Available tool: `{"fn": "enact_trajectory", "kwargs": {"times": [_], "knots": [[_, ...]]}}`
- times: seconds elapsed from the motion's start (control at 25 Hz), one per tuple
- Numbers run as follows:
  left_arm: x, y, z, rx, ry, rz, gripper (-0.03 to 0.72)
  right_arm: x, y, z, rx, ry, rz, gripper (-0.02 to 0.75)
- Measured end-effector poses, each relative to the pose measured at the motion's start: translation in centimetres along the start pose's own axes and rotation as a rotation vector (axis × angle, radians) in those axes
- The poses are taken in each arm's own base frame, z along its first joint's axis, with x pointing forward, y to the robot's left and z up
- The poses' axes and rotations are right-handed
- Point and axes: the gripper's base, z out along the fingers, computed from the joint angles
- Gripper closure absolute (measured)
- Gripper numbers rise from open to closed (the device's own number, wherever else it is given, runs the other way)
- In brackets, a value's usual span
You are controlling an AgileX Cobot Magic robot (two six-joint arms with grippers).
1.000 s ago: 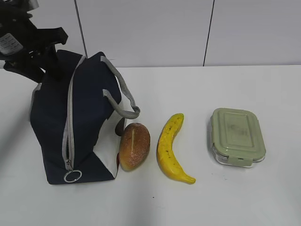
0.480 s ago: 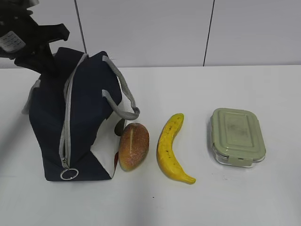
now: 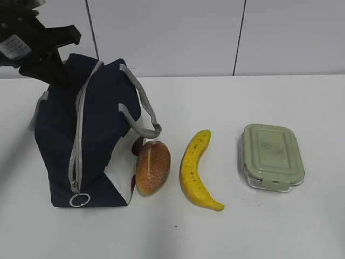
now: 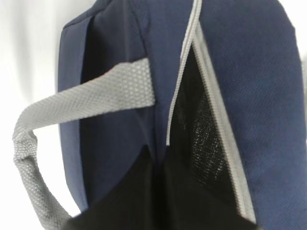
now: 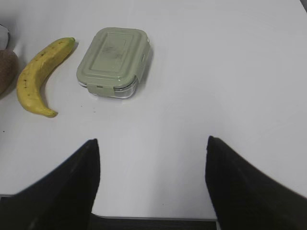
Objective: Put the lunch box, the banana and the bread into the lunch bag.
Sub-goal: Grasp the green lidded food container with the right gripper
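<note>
The navy lunch bag stands at the left, its grey zipper running down to a metal ring pull. My left gripper is shut on the bag's fabric at its top rear; in the left wrist view the gripper pinches the bag beside the zipper's parted end, where dark mesh shows. The bread lies against the bag's right side. The banana lies right of it, and the lunch box lies further right. My right gripper is open and empty, well short of the lunch box and the banana.
A grey strap handle hangs over the bag's right side above the bread; another handle loops at the left. The white table ends at a white panelled wall behind. The table's front edge shows between my right fingers.
The left gripper has shifted the bag's top slightly; the bag's lower end and ring pull slid a little left, and the bread settled slightly leftward. Banana and lunch box have not moved.
</note>
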Motion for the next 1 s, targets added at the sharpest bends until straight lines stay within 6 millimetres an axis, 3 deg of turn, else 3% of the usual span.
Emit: {"fn": "enact_trajectory", "kwargs": {"times": [0.28, 0.44, 1.0], "knots": [[0.0, 0.0, 0.0, 0.0, 0.0, 0.0, 0.69, -0.1, 0.0, -0.1, -0.003, -0.012, 0.002, 0.229], [0.0, 0.0, 0.0, 0.0, 0.0, 0.0, 0.69, -1.6, 0.1, -0.2, -0.01, -0.078, 0.004, 0.229], [0.1, 0.0, 0.0, 0.002, 0.008, -0.001, 0.69, -8.0, 1.0, 10.3, -0.102, 0.374, 0.049, 0.229]]}}
